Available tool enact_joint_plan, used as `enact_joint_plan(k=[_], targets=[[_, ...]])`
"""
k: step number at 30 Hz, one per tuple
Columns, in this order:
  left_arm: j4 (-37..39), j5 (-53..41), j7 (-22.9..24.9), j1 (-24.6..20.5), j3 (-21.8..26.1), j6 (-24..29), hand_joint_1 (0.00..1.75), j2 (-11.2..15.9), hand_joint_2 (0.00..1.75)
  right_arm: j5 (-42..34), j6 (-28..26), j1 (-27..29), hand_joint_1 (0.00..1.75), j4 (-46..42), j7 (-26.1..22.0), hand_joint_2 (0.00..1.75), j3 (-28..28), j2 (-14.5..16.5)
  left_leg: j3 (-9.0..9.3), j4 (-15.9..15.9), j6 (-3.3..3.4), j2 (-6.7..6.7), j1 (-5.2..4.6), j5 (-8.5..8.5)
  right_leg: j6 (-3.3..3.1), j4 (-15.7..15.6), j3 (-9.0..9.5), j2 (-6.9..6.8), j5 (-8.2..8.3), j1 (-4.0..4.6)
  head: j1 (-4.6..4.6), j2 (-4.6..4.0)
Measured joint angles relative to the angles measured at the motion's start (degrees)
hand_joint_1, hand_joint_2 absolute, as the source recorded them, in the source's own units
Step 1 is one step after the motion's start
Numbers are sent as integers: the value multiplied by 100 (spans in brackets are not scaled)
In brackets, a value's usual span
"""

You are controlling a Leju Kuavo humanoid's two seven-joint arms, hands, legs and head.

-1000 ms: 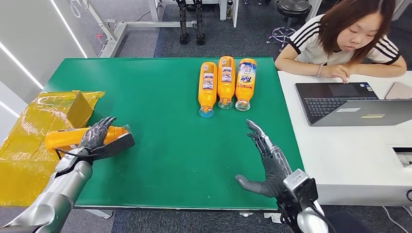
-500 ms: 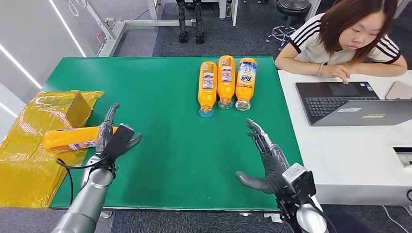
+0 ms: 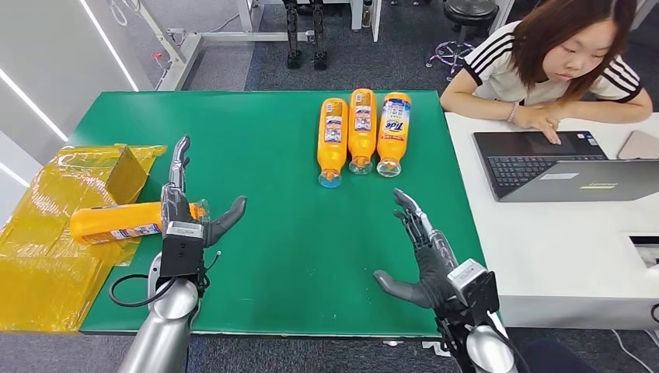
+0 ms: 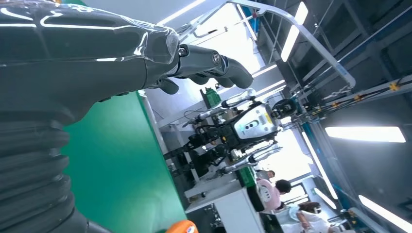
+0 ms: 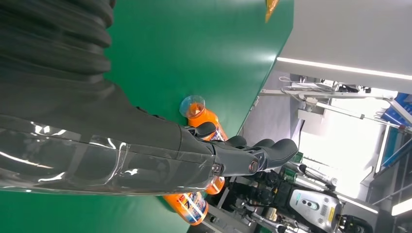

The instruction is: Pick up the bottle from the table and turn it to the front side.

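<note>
We are seeing bare green table (image 3: 287,233) lying between the left hand (image 3: 186,210) and right hand (image 3: 423,249). Three bottles (image 3: 361,132) are blocking the far edge; a lone bottle (image 3: 116,221) and yellow bag (image 3: 47,233) are crowding the left.

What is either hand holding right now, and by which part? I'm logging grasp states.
Nothing is held. The left hand is open beside the bottle on the yellow bag; the right hand is open over the green table.

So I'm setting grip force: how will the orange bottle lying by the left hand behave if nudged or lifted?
The orange bottle lies on its side, partly on crinkled yellow plastic sheet, so a nudge would probably roll it. Its glossy body and label look slippery. It seems rigid, likely fairly heavy if full. The left hand is beside it.
</note>
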Motion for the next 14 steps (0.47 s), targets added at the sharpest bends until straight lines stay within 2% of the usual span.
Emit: enact_joint_plan(k=[4,10,14], targets=[[-138,157,-10,41,-36,-119,0,-30,175,-1,-17,5,0,4,-13,175,0,6,1,0,0,0,0,0,0,0,-1,1,0,0,0,0],[-257,1400,360,90,-432,-1620,0,-250,175,72,-381,164,0,-83,-219,175,3,137,-5,1,2,-2,-1,-2,0,-3,-4,-3,0,-1,2,0],[-264,1917,554,151,-909,-1994,0,-400,175,-33,-807,369,0,-304,-351,175,47,259,-7,1,6,-1,-2,-5,3,-8,-4,-2,-2,-1,1,0]])
